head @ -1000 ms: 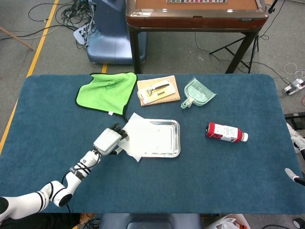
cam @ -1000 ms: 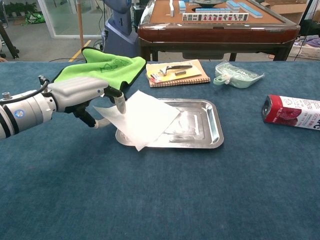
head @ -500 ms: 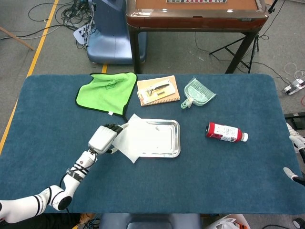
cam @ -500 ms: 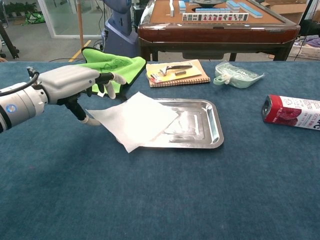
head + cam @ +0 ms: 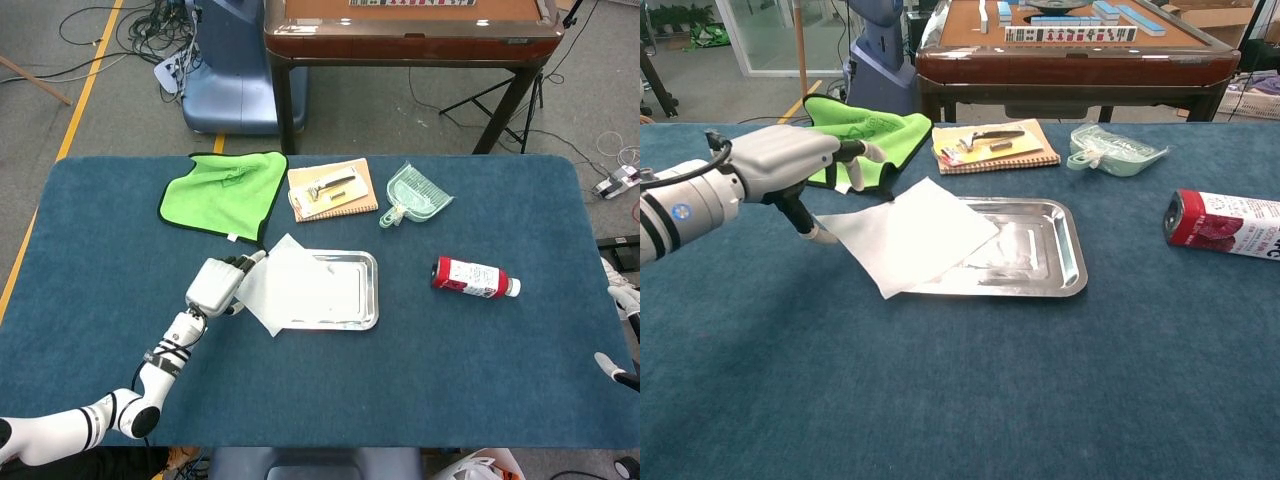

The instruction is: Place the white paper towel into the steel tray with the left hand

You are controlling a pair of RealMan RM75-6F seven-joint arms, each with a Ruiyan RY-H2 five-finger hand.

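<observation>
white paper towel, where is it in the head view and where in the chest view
Head view: the white paper towel lies left of centre, draped over the left end of the steel tray, with the left hand at its left edge.
Chest view: the white paper towel sits centre-left, overlapping the steel tray's left part.
Shared landmark: the green cloth, beyond the towel in both.

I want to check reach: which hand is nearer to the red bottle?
Right. The right hand shows only partly at the table's right edge, beside the red bottle; the left hand is far across, beyond the steel tray.
</observation>
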